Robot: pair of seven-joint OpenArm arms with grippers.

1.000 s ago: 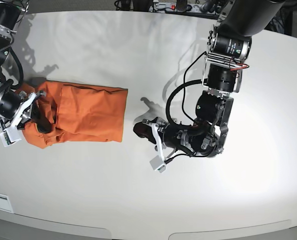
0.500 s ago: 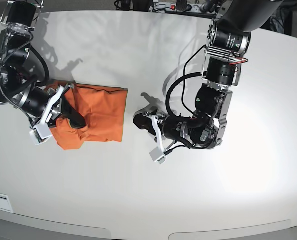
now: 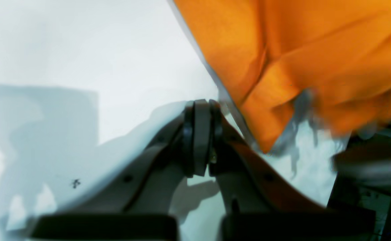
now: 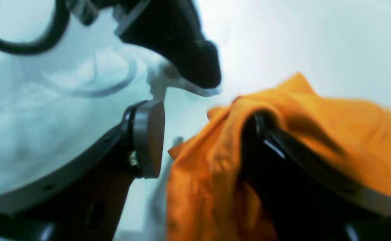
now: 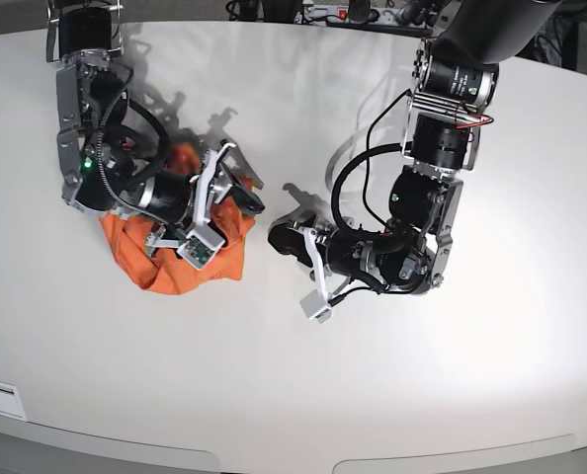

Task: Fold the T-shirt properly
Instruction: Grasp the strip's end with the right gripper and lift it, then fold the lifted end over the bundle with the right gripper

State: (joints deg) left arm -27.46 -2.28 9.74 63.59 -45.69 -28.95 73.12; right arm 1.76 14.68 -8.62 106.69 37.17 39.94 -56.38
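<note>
R claw (image 4: 202, 140): jaws apart, nothing pinched. Orange cloth is draped over one finger (image 4: 282, 157), the other finger's pad (image 4: 148, 137) is bare, w/ a gap between them. I read this as the release at the end of a fold-over, not a grip.

T-shirt (image 5: 180, 262) sits on the table (image 5: 392, 395) at base-view left, directly under the R arm. Looks bunched, not flat: lumpy outline, folds piled on each other. In the L wrist view the near edge of the T-shirt (image 3: 282, 60) shows an overlapped layer w/ a diagonal crease and a corner pointing down toward the cam.

L claw (image 3: 200, 134): pads pressed together, nothing between them. It's parked beside the shirt's edge, near but not touching as far as I can tell. In base view the L claw (image 5: 284, 240) hovers above the table just past the shirt's side.

How I'd do this step well:
- back R claw out along the finger's own line, low and slow, so the draped cloth slides off instead of getting dragged and undoing the fold
- don't lift before the finger is clear of the fabric; thin cloth will snag and come up w/ it
- keep L arm put; any sweep toward the shirt would shove the edge
- once clear, check the outline from base cam. My guess is it needs flattening / a re-grip at a corner before it counts as properly folded.
</note>
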